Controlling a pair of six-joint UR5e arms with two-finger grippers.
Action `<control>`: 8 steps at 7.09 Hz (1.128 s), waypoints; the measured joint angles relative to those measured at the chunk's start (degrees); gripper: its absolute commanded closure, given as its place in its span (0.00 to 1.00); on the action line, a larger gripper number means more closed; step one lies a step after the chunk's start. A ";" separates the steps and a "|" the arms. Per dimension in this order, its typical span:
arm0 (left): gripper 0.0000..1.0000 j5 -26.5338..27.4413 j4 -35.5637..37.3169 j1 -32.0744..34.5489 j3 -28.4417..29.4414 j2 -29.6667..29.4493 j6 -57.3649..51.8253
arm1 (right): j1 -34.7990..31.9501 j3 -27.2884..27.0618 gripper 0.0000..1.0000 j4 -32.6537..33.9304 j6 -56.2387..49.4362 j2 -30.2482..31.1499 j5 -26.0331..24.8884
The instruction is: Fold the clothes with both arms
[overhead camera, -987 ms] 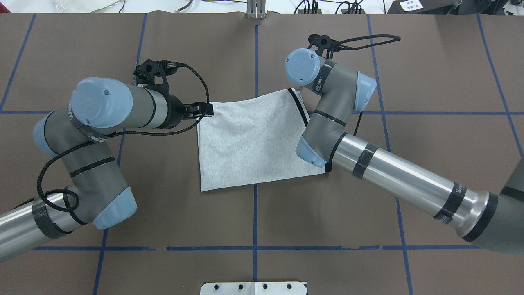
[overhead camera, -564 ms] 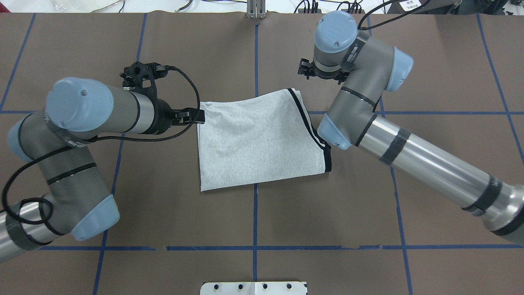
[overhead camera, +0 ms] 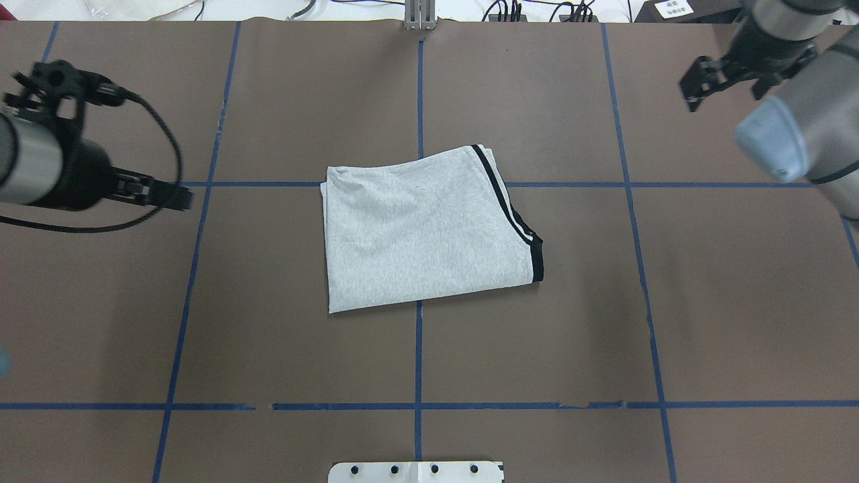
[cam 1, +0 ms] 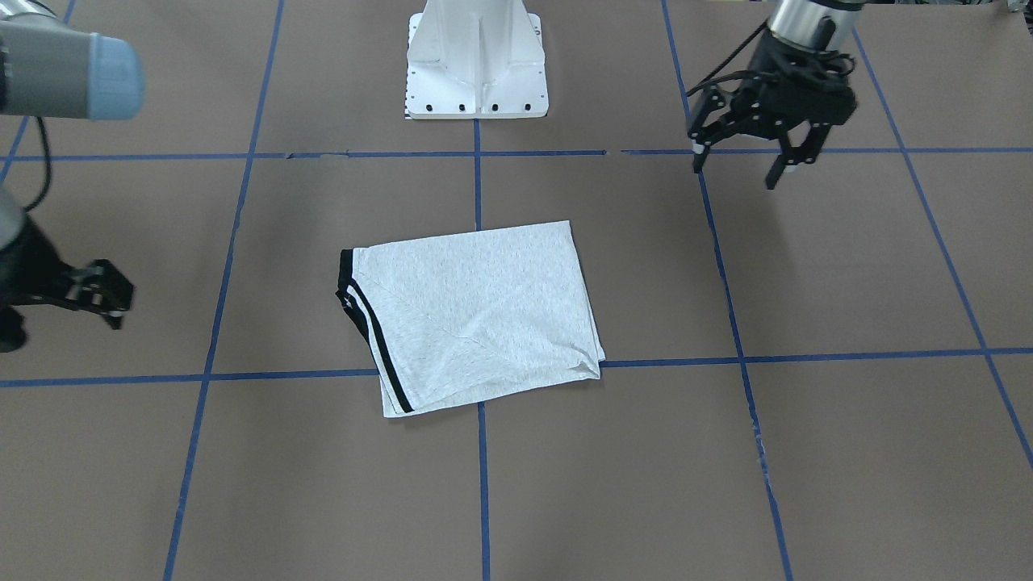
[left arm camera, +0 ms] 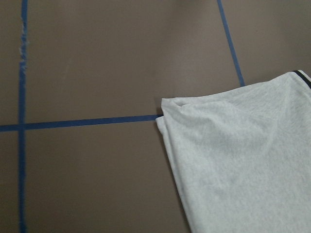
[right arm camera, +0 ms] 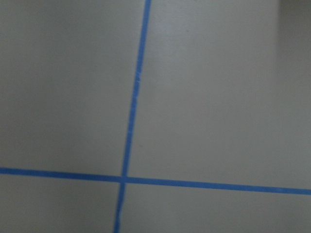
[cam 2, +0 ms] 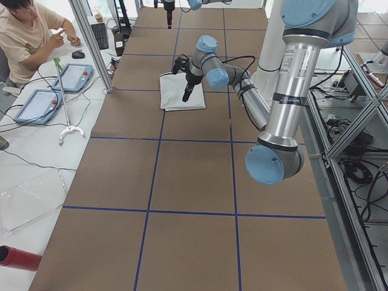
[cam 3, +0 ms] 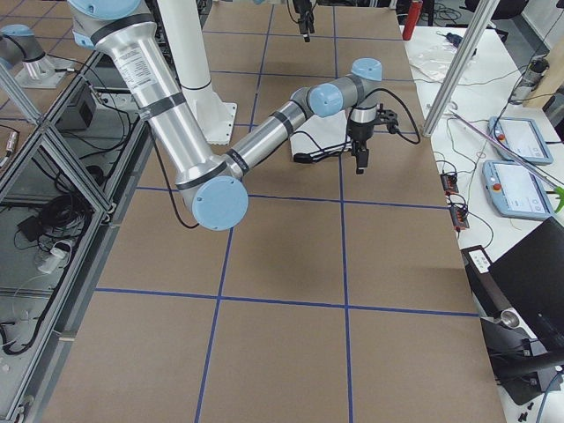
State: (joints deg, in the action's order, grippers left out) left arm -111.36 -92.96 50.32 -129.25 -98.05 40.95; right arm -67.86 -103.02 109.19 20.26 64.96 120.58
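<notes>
The grey T-shirt (overhead camera: 423, 235) lies folded into a rough rectangle at the middle of the table, also seen in the front view (cam 1: 476, 315). Its black-striped cuff edge (overhead camera: 517, 225) lies along its right side, and the print is hidden. My left gripper (overhead camera: 176, 198) hovers well to the left of the shirt, open, its fingers spread in the front view (cam 1: 741, 165) and holding nothing. The left wrist view shows the shirt's corner (left arm camera: 167, 104) on bare table. My right gripper (overhead camera: 723, 90) is raised at the far right, open and empty; its wrist view shows only table.
Blue tape lines (overhead camera: 419, 94) divide the brown table into squares. The white pedestal base (cam 1: 476, 56) stands at the robot's edge. A person (cam 2: 24, 36) sits at a side table with tablets (cam 2: 71, 76) beyond the far edge.
Both arms have drawn away from the shirt: the left gripper left its far-left corner and moved left, and the right arm swung out to the far right. The shirt stays put.
</notes>
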 measured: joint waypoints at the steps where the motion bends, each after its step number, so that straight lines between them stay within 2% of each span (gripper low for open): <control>1: 0.00 -3.90 1.51 8.49 -0.49 4.35 -13.00 | -6.83 -0.73 0.00 2.10 -11.49 4.12 3.25; 2: 0.00 -7.72 3.18 18.10 0.50 7.77 -26.26 | -12.94 -0.95 0.00 2.70 -19.68 8.77 6.48; 3: 0.00 -11.82 6.12 27.58 2.49 9.93 -38.22 | -17.50 -1.17 0.00 2.18 -23.62 14.40 8.59; 4: 0.00 -14.94 8.50 34.08 4.49 12.08 -45.52 | -20.07 -1.40 0.00 0.64 -25.09 20.28 9.20; 6: 0.00 -16.84 10.04 38.96 9.22 15.70 -49.57 | -21.77 -1.80 0.00 -6.04 -25.15 30.64 9.69; 8: 0.00 -17.84 11.03 40.72 12.66 17.74 -45.47 | -22.01 -2.70 0.00 -10.86 -24.99 36.55 10.94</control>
State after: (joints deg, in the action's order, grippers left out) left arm -129.21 -81.93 91.04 -116.59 -80.31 -4.52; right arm -89.87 -105.72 98.33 -4.73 101.51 131.52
